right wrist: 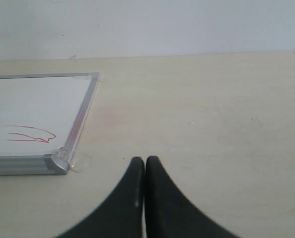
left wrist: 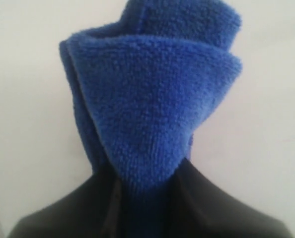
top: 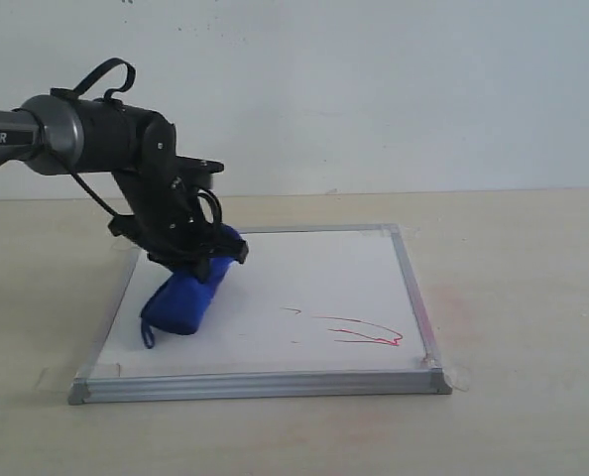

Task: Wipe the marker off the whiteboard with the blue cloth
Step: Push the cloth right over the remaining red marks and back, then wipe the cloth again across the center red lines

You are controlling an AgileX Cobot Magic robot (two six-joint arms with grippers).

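Note:
The whiteboard (top: 304, 288) lies flat on the table, silver-framed with tape tabs at its corners. The marker (top: 359, 333), thin red and dark wavy lines, sits near the board's front right; it also shows in the right wrist view as the marker (right wrist: 31, 134) on the whiteboard (right wrist: 38, 106). The blue cloth (top: 187, 294) rests as a roll on the board's left part, with its small loop hanging at the front end. My left gripper (top: 203, 260) is shut on the cloth's middle, and the blue cloth (left wrist: 152, 99) fills the left wrist view. My right gripper (right wrist: 145, 161) is shut and empty over bare table, right of the board.
The table (top: 513, 268) is pale wood with a white wall behind it. A faint pink smudge (right wrist: 110, 116) marks the tabletop just beside the board's right frame.

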